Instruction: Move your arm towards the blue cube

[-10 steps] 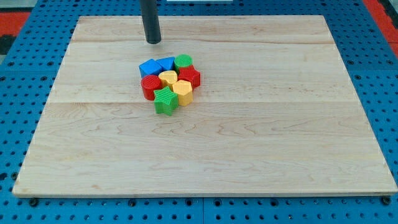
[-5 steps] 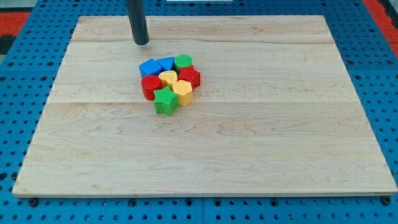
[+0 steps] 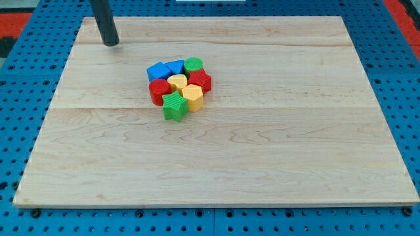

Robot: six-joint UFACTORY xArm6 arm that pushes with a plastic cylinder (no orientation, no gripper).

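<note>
A tight cluster of blocks sits on the wooden board (image 3: 262,151), a little left of the middle. The blue cube (image 3: 157,71) is at the cluster's upper left, with a second blue block (image 3: 175,67) touching its right side. My tip (image 3: 111,43) is on the board near the view's top left, well up and left of the blue cube, with bare wood between them. The rod rises out of the view's top.
The cluster also holds a green cylinder (image 3: 193,65), a red block (image 3: 200,80), a red cylinder (image 3: 158,92), two yellow blocks (image 3: 177,82) (image 3: 192,96) and a green star (image 3: 174,106). A blue pegboard (image 3: 20,98) surrounds the board.
My tip has slid left along the top of the board, from just above the blue blocks to the top left, moving away from the blue cube. The blocks have not moved.
</note>
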